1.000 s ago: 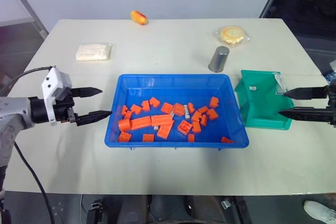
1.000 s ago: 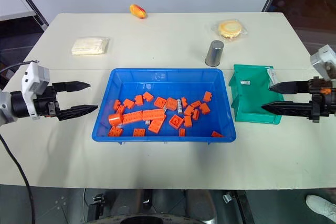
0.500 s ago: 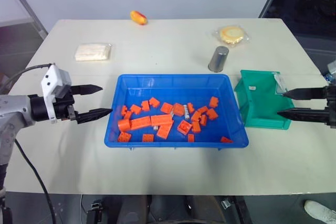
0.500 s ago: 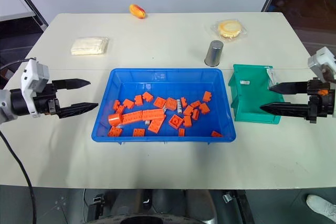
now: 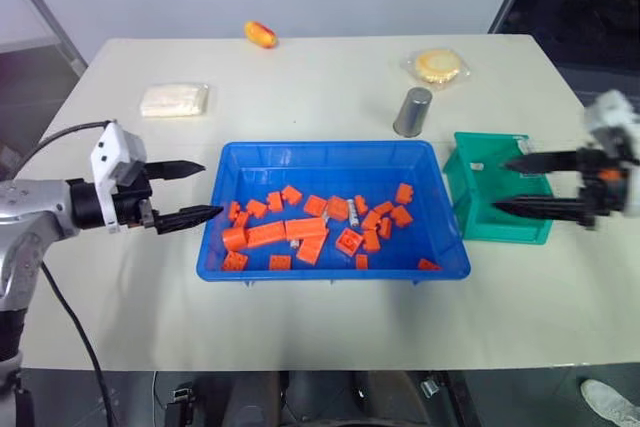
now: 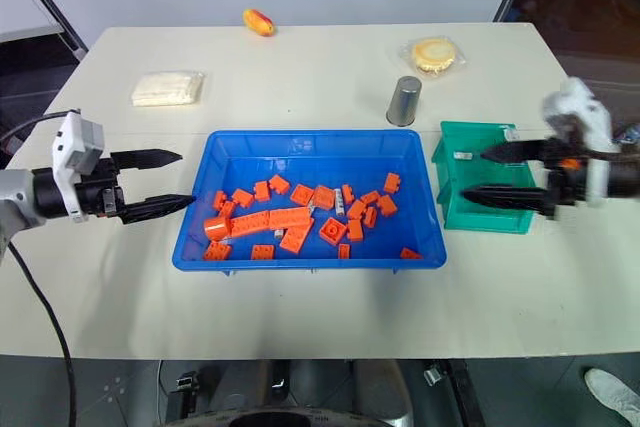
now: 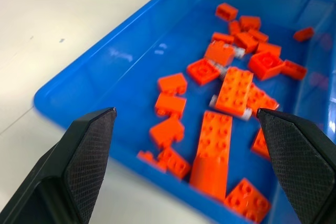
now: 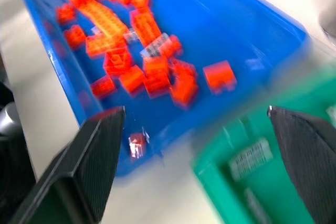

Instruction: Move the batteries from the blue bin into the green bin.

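Holding orange bricks [image 5: 300, 228], blue bin [image 5: 330, 154]

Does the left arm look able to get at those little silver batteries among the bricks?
Probably yes. The left gripper hangs open beside the blue bin, whose top is uncovered. The batteries lie half under orange bricks, which may get in the way.

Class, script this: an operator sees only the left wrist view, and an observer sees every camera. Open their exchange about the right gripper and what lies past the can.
Operator: Where is the right gripper?
Observer: Over the green bin, jaws open.
Operator: What lies past the can?
Observer: A wrapped round snack, near the table's far edge.
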Controlling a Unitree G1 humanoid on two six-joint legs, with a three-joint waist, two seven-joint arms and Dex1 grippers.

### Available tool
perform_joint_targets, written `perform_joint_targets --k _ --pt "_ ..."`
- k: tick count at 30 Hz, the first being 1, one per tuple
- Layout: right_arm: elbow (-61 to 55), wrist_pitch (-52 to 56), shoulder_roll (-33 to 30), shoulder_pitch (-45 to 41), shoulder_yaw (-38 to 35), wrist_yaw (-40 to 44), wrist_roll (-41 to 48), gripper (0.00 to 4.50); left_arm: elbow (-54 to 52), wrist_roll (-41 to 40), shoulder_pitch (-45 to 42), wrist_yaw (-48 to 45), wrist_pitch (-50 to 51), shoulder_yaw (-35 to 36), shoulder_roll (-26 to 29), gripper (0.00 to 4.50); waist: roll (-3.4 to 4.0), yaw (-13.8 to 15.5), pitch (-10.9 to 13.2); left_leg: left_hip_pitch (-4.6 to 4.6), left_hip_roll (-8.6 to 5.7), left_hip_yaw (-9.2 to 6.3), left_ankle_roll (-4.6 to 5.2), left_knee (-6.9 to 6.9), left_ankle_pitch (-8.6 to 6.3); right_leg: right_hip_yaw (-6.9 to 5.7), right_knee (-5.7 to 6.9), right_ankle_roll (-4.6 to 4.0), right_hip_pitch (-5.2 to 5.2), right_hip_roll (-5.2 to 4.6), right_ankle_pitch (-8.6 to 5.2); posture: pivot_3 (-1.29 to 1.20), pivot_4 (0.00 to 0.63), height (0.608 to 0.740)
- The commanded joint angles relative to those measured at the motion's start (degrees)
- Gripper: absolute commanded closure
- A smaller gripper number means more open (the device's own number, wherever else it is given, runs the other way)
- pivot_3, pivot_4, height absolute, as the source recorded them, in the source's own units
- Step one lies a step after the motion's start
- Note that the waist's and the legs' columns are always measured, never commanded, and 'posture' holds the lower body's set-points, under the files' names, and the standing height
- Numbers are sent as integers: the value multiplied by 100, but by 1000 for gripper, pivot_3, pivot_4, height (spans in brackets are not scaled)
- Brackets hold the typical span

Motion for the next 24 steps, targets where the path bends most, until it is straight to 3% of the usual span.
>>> perform_joint_targets --k 1,8,16,24 --pt "-293 -153 538 -712 770 -80 -125 54 -277 -65 -5 50 38 74 28 0 1 18 1 -1 0 -1 0 0 0 0 2 0 -1 0 0 0 150 740" --pt "-148 -286 1824 -1821 1875 -37 -341 54 -859 -330 366 184 415 414 148 0 -5 42 2 -43 -4 -18 0 19 0 -6 11 1 -27 -3 1 0 150 740" --pt "1328 -1324 3198 -2363 2983 -523 -1750 54 -1420 -531 782 397 586 743 159 0 -11 31 -1 -43 -6 -23 0 24 0 -10 18 0 -27 -3 1 0 150 740" --pt "1659 -1691 3752 -2425 3391 -636 -2465 54 -1737 -675 957 780 625 836 -36 0 -11 32 -1 -46 -7 -26 -1 24 0 -11 27 -1 -34 -3 1 0 150 740"
